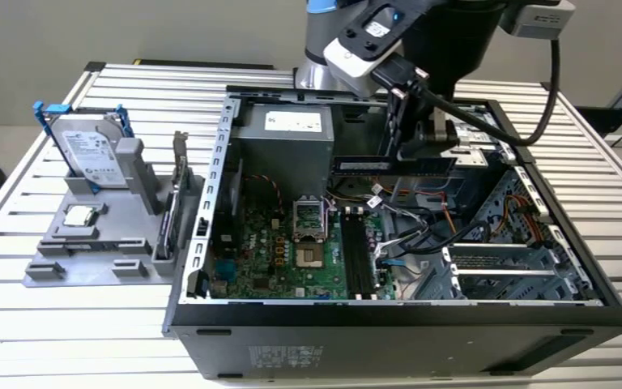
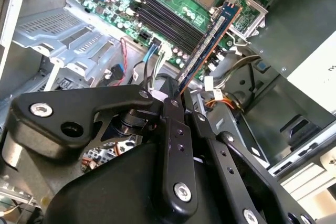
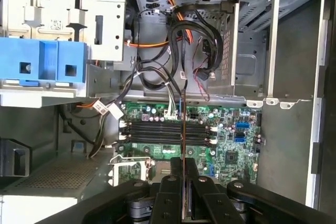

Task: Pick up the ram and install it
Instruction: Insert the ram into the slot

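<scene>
- The ram (image 1: 392,164) is carried in the air, above the memory slots (image 1: 356,259) and well apart from them, inside the open computer case (image 1: 398,332).
- In the first wrist view the ram (image 3: 183,124) is seen edge-on and turned crosswise to the memory slots (image 3: 168,132), not lined up with them.
- The gripper (image 1: 400,154) is closed on the ram, with one finger (image 3: 169,192) pressed to each flat face, about midway along the stick's length.
- In the second wrist view the ram (image 2: 210,40) is seen running straight out from the gripper (image 2: 176,95). How deep its upper edge sits between the pads is hidden, so the firmness of the hold can only be guessed as adequate.
- The stick is judged light, thin and stiff, but brittle. Little force is needed to carry it, and bending or twisting is likely to harm it.
- The chips and the contact edge are judged fragile. The smooth faces may let it pivot if it is pinched off-centre.
- The best hold is judged to be on the flat faces, near mid-length and towards the upper edge, so that the contact edge facing the memory slots is left free.
</scene>
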`<state>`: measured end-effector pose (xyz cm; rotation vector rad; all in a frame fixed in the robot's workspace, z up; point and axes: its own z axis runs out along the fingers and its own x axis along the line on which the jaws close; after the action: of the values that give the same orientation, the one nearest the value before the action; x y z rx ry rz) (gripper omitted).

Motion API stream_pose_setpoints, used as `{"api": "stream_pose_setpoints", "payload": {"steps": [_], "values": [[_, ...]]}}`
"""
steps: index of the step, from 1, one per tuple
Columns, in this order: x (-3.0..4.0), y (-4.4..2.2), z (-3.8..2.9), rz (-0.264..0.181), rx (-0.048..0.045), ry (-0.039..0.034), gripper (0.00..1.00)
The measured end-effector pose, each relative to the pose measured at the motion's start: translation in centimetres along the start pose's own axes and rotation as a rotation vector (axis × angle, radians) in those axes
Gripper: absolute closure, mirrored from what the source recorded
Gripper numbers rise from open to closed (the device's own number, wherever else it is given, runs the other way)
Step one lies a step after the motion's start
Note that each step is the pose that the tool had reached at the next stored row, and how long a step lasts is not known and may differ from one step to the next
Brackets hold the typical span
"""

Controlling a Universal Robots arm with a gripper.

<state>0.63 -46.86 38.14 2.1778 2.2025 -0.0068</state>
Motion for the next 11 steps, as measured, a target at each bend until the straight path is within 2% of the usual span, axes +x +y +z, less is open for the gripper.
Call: {"api": "stream_pose_setpoints", "payload": {"steps": [4,11], "values": [[0.34,0.0,0.03,0.015,0.0005,-0.0005,1.0],[1.11,0.01,0.06,0.016,0.0005,-0.0005,1.0]]}}
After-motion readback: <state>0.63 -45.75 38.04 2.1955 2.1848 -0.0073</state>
